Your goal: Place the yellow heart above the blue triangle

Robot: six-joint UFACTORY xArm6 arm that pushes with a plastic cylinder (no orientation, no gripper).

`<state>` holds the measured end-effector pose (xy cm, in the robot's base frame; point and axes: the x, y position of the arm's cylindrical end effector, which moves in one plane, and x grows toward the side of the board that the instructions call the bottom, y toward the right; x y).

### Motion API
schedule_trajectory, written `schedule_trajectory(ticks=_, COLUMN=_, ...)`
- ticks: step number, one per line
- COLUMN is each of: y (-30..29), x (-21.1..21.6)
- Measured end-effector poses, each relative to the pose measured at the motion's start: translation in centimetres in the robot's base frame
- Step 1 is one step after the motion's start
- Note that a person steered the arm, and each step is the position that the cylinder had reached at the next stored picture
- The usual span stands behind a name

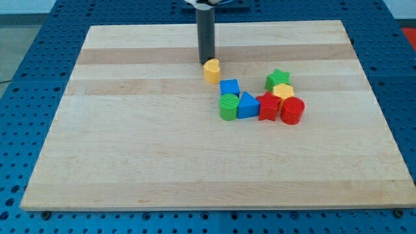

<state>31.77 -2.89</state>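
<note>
The yellow heart lies on the wooden board, above and left of the block cluster. My tip touches the board just at the heart's upper left, close against it. The blue triangle sits in the cluster's lower row, below and to the right of the heart. A blue cube lies between the heart and the triangle, just above and left of the triangle.
A green cylinder is left of the triangle. A red star and a red cylinder are to its right. A green star and a yellow hexagon sit above those. The board lies on a blue perforated table.
</note>
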Motion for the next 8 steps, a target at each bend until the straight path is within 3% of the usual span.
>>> schedule_trajectory(ticks=2, y=-2.4, x=2.3)
schedule_trajectory(ticks=4, y=4.1, x=2.6)
schedule_trajectory(ticks=8, y=7.1, x=4.3)
